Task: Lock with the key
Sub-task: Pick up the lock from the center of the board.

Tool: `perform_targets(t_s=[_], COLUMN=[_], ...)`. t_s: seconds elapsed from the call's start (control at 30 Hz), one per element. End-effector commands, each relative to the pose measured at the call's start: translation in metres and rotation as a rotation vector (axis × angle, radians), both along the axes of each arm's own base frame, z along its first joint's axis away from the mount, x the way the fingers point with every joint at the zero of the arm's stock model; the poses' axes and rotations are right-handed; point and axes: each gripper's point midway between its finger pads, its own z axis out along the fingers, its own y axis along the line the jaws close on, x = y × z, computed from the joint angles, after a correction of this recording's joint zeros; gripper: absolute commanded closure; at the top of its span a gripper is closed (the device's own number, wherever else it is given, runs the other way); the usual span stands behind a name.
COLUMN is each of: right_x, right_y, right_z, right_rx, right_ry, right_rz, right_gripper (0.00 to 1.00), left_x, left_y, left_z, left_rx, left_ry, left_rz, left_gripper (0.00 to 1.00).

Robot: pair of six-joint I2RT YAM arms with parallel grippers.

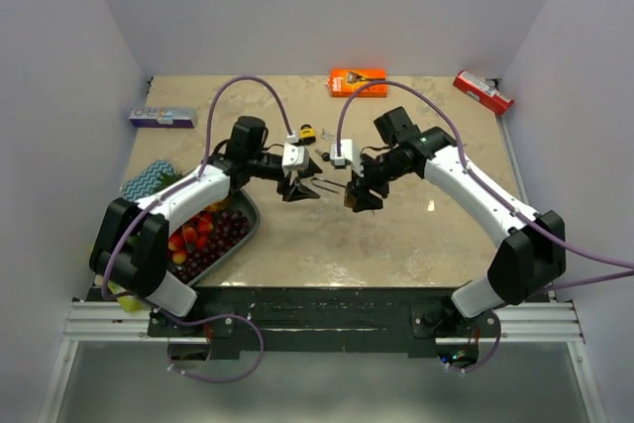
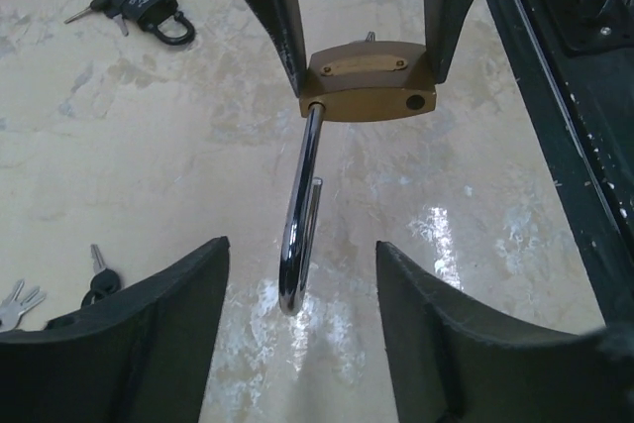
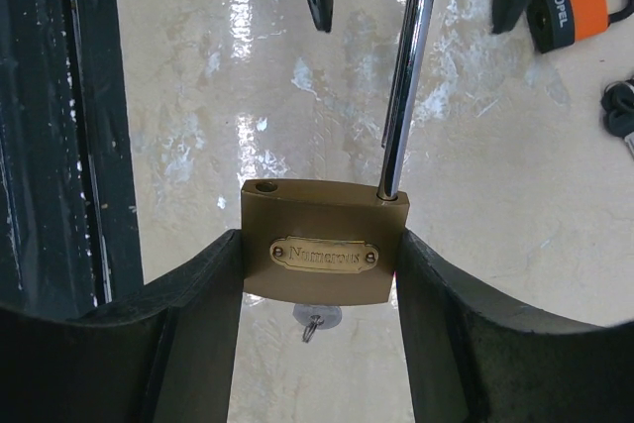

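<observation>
A brass padlock (image 3: 322, 255) is clamped by its body between the fingers of my right gripper (image 3: 319, 240), above the table. Its chrome shackle (image 3: 406, 76) is open: one leg sits in the body and the other hole is empty. A key (image 3: 315, 319) sticks out of the lock's underside. In the left wrist view the padlock (image 2: 367, 86) faces me and the shackle's bend (image 2: 295, 245) reaches between the fingers of my left gripper (image 2: 302, 274), which is open and not touching it. In the top view both grippers, left (image 1: 302, 188) and right (image 1: 359, 195), meet mid-table.
A black padlock with keys (image 2: 154, 7) and loose keys (image 2: 20, 299) lie on the table. An orange padlock (image 3: 580, 2) lies nearby. A tray of fruit (image 1: 233, 245) sits front left. An orange box (image 1: 357, 81), a red box (image 1: 483, 91) and a blue-white box (image 1: 161, 117) line the far edge.
</observation>
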Motion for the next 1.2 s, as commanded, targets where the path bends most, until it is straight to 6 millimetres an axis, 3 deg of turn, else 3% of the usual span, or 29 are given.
perform_targets(t_s=[0.0, 0.13, 0.3, 0.5, 0.53, 0.63, 0.67, 0.7, 0.73, 0.77, 0.83, 0.97, 1.17], right_x=[0.003, 0.003, 0.000, 0.000, 0.000, 0.000, 0.005, 0.006, 0.006, 0.012, 0.018, 0.035, 0.025], right_y=[0.013, 0.014, 0.016, 0.016, 0.016, 0.016, 0.017, 0.016, 0.016, 0.017, 0.013, 0.005, -0.009], right_z=[0.049, 0.057, 0.060, 0.064, 0.065, 0.066, 0.068, 0.068, 0.070, 0.074, 0.077, 0.090, 0.081], right_rx=[0.123, 0.142, 0.144, 0.146, 0.148, 0.156, 0.157, 0.156, 0.161, 0.174, 0.176, 0.211, 0.199], right_ry=[-0.124, -0.148, -0.162, -0.183, -0.185, -0.173, -0.186, -0.183, -0.169, -0.191, -0.194, -0.273, -0.276], right_rz=[0.059, 0.066, 0.079, 0.082, 0.083, 0.057, 0.036, 0.019, -0.009, -0.035, -0.132, -0.275, -0.267], right_gripper=[1.00, 1.00, 1.00, 1.00, 1.00, 1.00, 0.94, 0.56, 0.37, 0.22, 0.06, 0.01, 0.01], left_x=[-0.013, -0.012, -0.011, -0.010, -0.009, -0.004, -0.004, -0.005, -0.006, -0.008, -0.009, -0.008, -0.006], left_y=[-0.016, -0.019, -0.020, -0.023, -0.023, -0.024, -0.024, -0.024, -0.024, -0.023, -0.020, -0.015, -0.012], left_z=[0.021, 0.020, 0.021, 0.021, 0.023, 0.032, 0.038, 0.046, 0.051, 0.055, 0.065, 0.079, 0.100], left_rx=[-0.077, -0.082, -0.086, -0.083, -0.082, -0.093, -0.103, -0.114, -0.121, -0.127, -0.137, -0.155, -0.187], left_ry=[-0.051, -0.036, -0.015, 0.001, 0.000, 0.008, 0.031, 0.022, 0.014, 0.017, -0.008, -0.008, -0.014], left_rz=[-0.067, -0.052, -0.043, -0.034, -0.027, 0.010, 0.021, 0.021, 0.020, 0.022, 0.034, 0.060, 0.055], left_gripper=[0.39, 0.44, 0.57, 0.83, 0.96, 1.00, 1.00, 1.00, 1.00, 1.00, 1.00, 1.00, 1.00])
